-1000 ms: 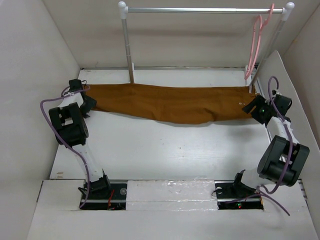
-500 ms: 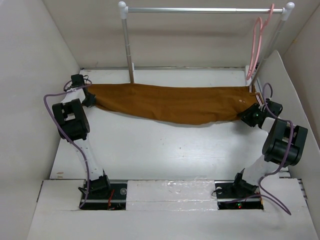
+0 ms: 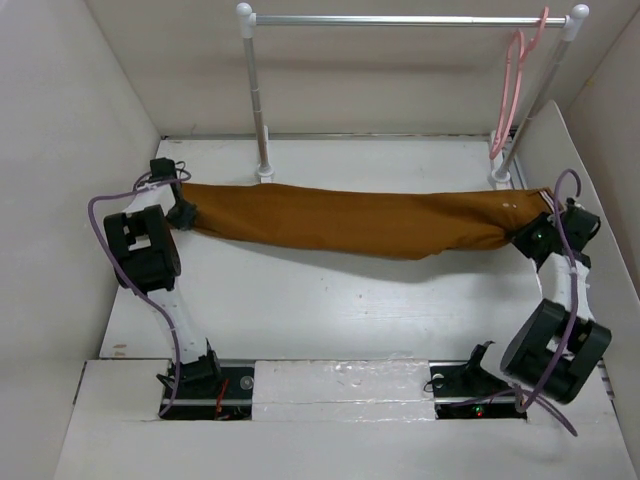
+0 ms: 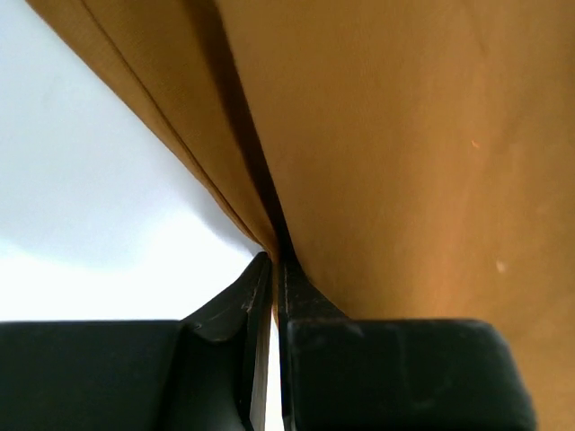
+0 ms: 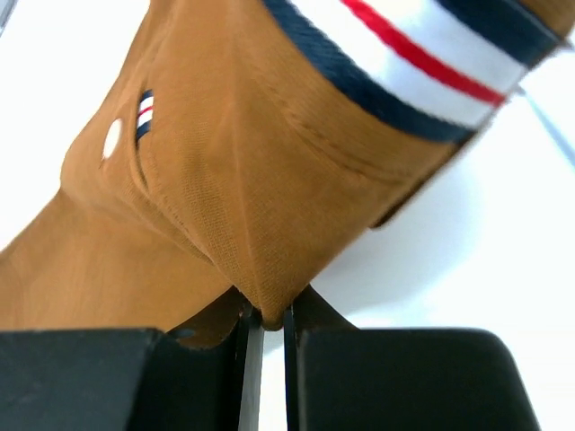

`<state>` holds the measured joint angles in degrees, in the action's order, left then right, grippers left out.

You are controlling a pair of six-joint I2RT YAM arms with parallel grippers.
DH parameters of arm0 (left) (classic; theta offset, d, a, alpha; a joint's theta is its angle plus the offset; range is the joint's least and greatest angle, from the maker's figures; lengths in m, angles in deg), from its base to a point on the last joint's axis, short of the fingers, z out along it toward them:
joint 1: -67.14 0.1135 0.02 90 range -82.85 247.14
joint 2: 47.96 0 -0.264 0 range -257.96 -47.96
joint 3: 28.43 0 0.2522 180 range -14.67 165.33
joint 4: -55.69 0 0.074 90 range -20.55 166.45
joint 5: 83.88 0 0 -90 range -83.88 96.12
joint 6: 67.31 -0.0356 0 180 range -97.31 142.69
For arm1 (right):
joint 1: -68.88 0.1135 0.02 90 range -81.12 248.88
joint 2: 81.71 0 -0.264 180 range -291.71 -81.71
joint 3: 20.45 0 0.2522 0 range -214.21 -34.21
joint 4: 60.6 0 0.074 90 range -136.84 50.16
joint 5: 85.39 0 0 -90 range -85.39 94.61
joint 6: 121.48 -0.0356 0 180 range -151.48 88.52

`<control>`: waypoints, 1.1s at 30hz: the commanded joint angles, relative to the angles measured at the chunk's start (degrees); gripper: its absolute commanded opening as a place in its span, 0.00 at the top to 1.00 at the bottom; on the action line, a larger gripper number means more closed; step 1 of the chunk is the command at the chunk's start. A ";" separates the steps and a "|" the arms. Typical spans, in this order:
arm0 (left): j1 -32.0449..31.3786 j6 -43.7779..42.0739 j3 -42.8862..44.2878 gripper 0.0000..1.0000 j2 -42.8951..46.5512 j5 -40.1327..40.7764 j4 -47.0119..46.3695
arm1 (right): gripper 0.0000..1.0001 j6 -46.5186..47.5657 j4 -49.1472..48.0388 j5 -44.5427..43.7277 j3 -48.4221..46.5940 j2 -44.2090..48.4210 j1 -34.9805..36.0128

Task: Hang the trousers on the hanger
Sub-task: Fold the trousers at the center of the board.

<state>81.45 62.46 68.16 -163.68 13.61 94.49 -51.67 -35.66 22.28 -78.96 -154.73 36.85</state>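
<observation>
Now the left pincer [image 4: 273, 262] pinches the trousers [image 3: 350, 222] at the leg end, the right pincer [image 5: 267, 311] at the waistband, near the pink hanger [image 3: 508, 92].

**Left wrist view:** the trousers [image 4: 404, 162] run past the top and right edges, so their outline cannot be followed. The pinched fold is lost between the fingers of the left gripper [image 4: 274, 269].

**Right wrist view:** the striped trim [image 5: 422, 63] is cut off by the upper right edge. The cloth's tip is hidden inside the right gripper [image 5: 267, 314].

**Top view:** the hanger [image 3: 508, 95] is too thin to trace where its hook crosses the rail [image 3: 400, 19].
</observation>
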 commanded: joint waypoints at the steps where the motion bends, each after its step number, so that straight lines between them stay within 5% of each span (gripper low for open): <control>1: 1.43 -2.24 -6.52 1.00 7.51 7.19 4.40 | 1.00 5.41 6.21 -7.84 0.81 5.59 -8.56; 6: 0.81 -2.85 -13.38 1.00 17.80 10.35 7.56 | 0.95 9.36 10.44 -4.67 4.93 8.94 -15.77; 8: 1.51 -2.77 -14.18 0.96 20.35 11.58 8.70 | 0.52 9.72 9.66 -2.30 4.42 8.24 -15.78; 10: 2.83 -2.67 -15.06 0.78 21.67 10.11 9.86 | 0.28 10.78 12.62 2.42 1.35 6.14 -15.78; 11: 2.83 -2.24 -15.15 0.73 23.07 9.92 10.03 | 0.25 10.52 13.25 4.20 0.12 5.43 -14.82; 15: 2.83 -2.33 -15.59 0.72 29.31 8.60 10.03 | 0.26 9.72 17.11 3.70 -6.99 8.50 -5.96; 20: 2.83 -1.98 -21.03 0.71 32.67 9.13 7.40 | 0.34 10.78 13.89 4.03 -0.53 14.29 3.20; 24: 2.83 -1.55 -20.26 0.72 26.97 9.56 5.63 | 0.71 12.71 8.79 10.44 8.00 19.92 8.64; 26: 2.83 -0.84 -17.89 0.72 22.85 8.60 6.07 | 0.79 14.02 10.16 14.05 9.85 21.77 11.80; 29: 2.83 0.31 -13.75 0.72 18.97 10.35 6.95 | 0.59 23.04 16.89 13.10 7.86 22.21 15.68; 30: 3.70 0.57 -12.35 0.72 18.26 10.18 7.22 | 0.44 24.56 18.68 12.57 7.23 22.13 15.68; 33: 4.50 0.31 -11.81 0.71 16.76 9.21 5.12 | 0.34 26.51 20.63 11.77 6.61 22.21 19.02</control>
<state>84.82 61.93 52.88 -147.57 21.80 100.74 -30.97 -17.54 33.49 -69.50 -133.42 53.79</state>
